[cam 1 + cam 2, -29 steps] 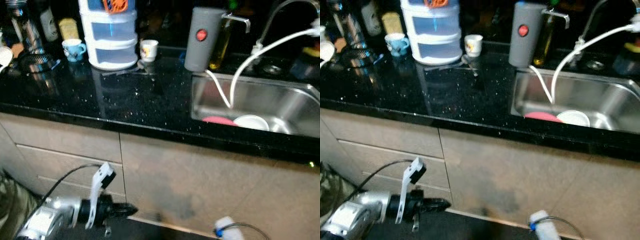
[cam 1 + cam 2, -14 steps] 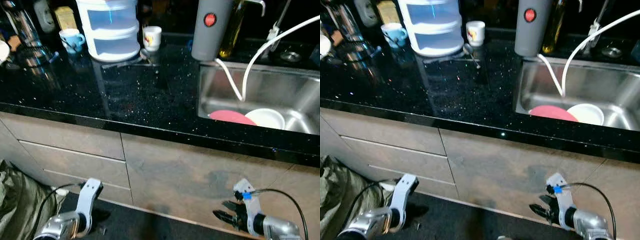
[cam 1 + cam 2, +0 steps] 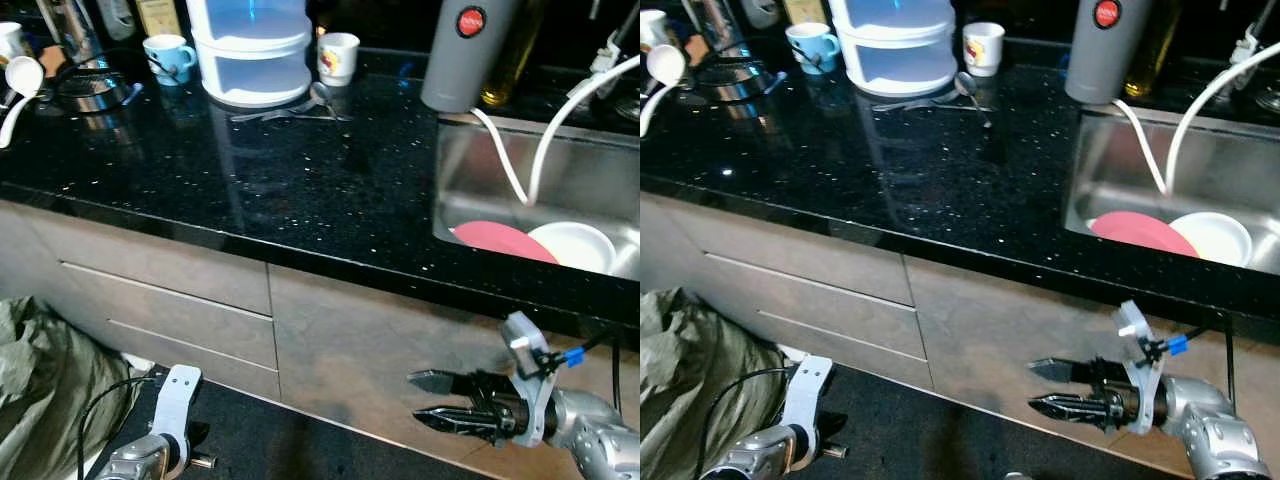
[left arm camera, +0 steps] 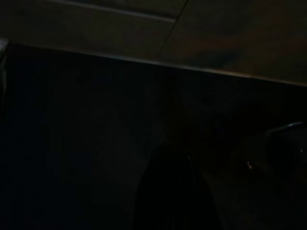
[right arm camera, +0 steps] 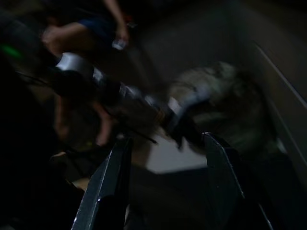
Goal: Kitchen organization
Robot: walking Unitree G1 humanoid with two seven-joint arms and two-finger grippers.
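My right hand [image 3: 425, 398] is out in front of the cabinet doors [image 3: 390, 350] below the surface [image 3: 250, 170], its two black fingers [image 5: 108, 184] spread apart with nothing between them — empty, pointing across toward my left. My left hand hangs low by the dark floor, near a crumpled greenish cloth [image 3: 45, 380]; whether its fingers are apart or together I cannot tell, the wrist view there is nearly black. Above my right hand, just past the surface's front edge, the steel sink [image 3: 480, 170] holds a pink plate [image 3: 500, 240] and a white bowl [image 3: 572, 245] touching side by side, with a white hose [image 3: 505, 170] curling down into the basin. At the sink's back corner stands a grey cylinder with a red button [image 3: 465, 55]. Further along the black speckled surface — a stack of clear plastic drawers [image 3: 255, 50], a small white cup [image 3: 338, 58] just beside it, spoons [image 3: 300, 105] lying in front of both. A blue mug [image 3: 168, 58] stands on the drawers' other side, and a white ladle [image 3: 20, 85] lies near the far left edge.
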